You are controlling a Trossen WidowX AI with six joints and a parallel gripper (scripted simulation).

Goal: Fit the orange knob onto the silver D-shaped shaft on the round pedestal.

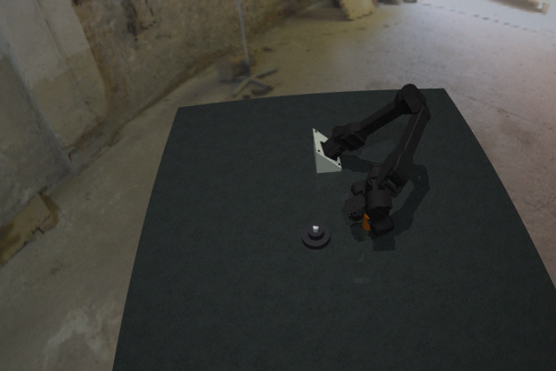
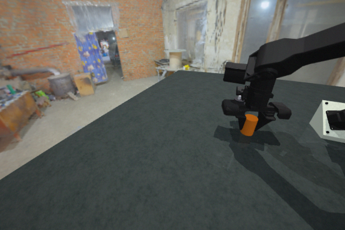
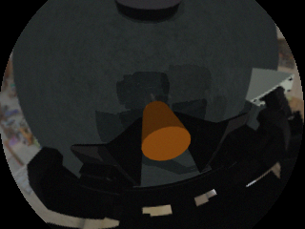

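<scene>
The orange knob (image 1: 366, 223) (image 2: 249, 125) (image 3: 166, 143) is at table level, leaning slightly in the exterior view, its underside and hole hidden. My gripper (image 1: 367, 221) (image 2: 248, 127) (image 3: 158, 117) points down around it and is just open. Its fingers stand close on both sides of the knob, with hardly any gap showing. The round dark pedestal (image 1: 315, 241) (image 3: 149, 12) stands a short way left of the gripper in the top view. Its silver shaft (image 1: 315, 228) (image 2: 239, 97) points up and is bare; in the exterior view the pedestal is mostly hidden behind the gripper.
The pale angled mount (image 1: 327, 167) (image 2: 316, 123) (image 3: 267, 81) of the arm stands on the dark table (image 1: 224, 205) (image 2: 139, 166), behind the gripper and pedestal in the top view. The arm's links arch up and over to the right there. Shadows lie around the knob.
</scene>
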